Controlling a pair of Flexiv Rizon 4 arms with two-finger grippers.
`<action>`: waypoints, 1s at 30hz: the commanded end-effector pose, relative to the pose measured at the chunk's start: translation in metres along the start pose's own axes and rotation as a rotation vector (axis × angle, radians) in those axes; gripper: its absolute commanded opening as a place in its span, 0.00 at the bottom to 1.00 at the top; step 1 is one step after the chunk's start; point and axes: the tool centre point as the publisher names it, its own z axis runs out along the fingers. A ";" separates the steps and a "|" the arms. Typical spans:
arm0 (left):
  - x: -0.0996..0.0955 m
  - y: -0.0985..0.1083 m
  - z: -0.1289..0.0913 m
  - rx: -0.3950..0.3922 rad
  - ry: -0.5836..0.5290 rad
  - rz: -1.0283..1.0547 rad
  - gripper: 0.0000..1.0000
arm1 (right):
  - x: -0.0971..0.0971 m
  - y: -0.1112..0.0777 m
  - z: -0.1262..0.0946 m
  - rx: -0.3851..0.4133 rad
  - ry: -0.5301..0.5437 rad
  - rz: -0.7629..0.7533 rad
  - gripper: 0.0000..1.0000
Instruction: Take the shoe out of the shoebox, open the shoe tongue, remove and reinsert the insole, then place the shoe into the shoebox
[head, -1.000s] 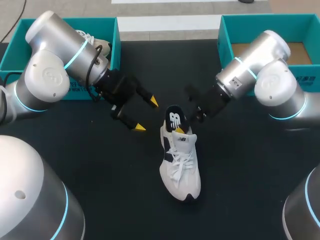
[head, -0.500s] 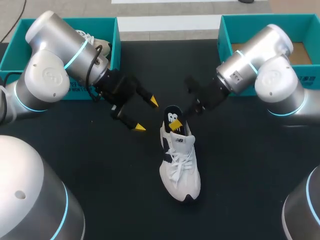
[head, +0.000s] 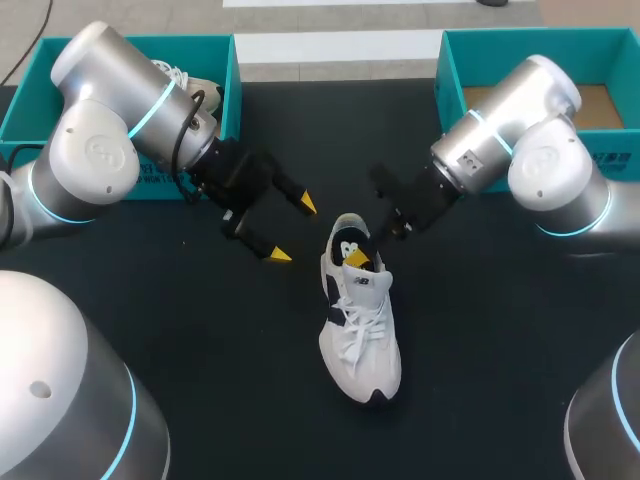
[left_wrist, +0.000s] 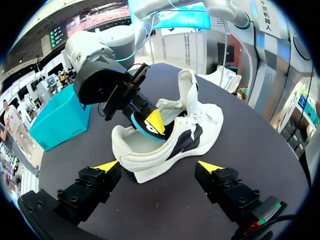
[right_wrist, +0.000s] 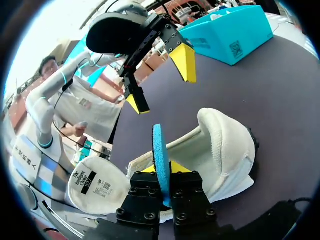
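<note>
Head view: shoe (head: 360, 320) upright mid-tabletop (head: 500, 350), toe toward robot; left end effector (head: 292, 229) released, near heel.
Left wrist view: insole (left_wrist: 145, 127) seemingly thin, light, floppy; best pinched at heel edge.
Right wrist view: right end effector (right_wrist: 162, 172) clenched on insole edge, over heel opening.

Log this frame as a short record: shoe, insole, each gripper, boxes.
shoe: white, upright on the table, outside both boxes
insole: tilted up at the shoe's heel opening, partly out
right gripper: shut on the insole
left gripper: open, beside the shoe's heel, touching nothing
left shoebox: teal, holds a second shoe
right shoebox: teal, far right corner
</note>
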 end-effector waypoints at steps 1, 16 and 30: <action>0.001 0.000 0.000 -0.002 -0.001 0.000 1.00 | 0.003 -0.010 0.006 0.001 0.001 0.011 0.00; 0.001 0.000 0.000 -0.002 -0.001 0.000 1.00 | 0.014 0.010 -0.001 -0.040 -0.029 -0.047 0.45; 0.001 0.000 0.000 -0.002 -0.001 0.000 1.00 | 0.021 0.026 -0.015 -0.106 -0.064 -0.094 0.53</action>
